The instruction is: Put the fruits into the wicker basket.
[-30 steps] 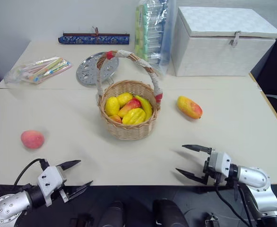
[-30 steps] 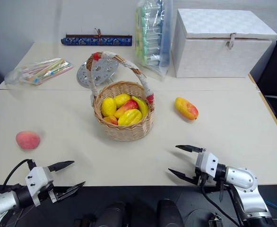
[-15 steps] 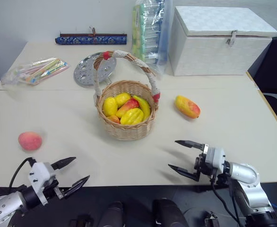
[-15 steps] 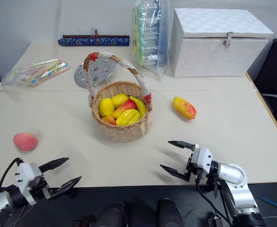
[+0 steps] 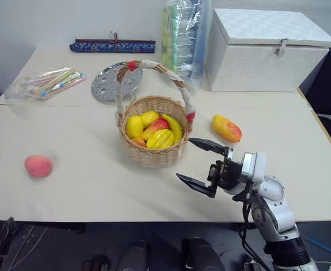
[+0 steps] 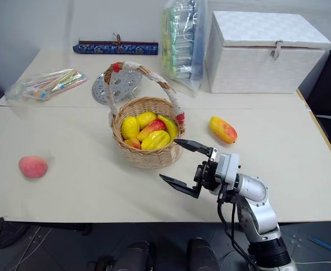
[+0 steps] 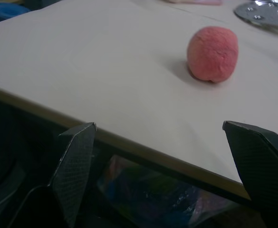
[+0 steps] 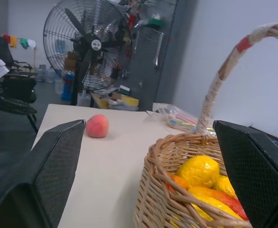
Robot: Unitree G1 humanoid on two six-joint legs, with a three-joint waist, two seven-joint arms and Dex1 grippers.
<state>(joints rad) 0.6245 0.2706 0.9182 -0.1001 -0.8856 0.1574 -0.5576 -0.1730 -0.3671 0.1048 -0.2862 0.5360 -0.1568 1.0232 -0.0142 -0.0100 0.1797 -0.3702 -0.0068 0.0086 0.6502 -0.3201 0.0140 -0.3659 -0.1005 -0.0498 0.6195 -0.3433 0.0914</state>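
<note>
Right claw is wide open with nothing in it, hanging just off the near side of the wicker basket, fingers aimed across toward the robot's left. Left claw is spread wide too and empty, sitting low off the near edge of the surface with the peach out ahead of it on top. So two fruits aren't in yet: the peach is well off to the left of the basket, and the mango lies just to the right of it, behind the right claw. The basket already has a pile of yellow and red fruit in it. My worry is the right claw: it's pointing at the basket, not at the mango, and if it swings round for the mango from there it could clip the wicker wall or the tall wrapped handle and shove the whole thing. The peach is round, so a sloppy pinch from the low left claw could roll it further away or off the edge.
</note>
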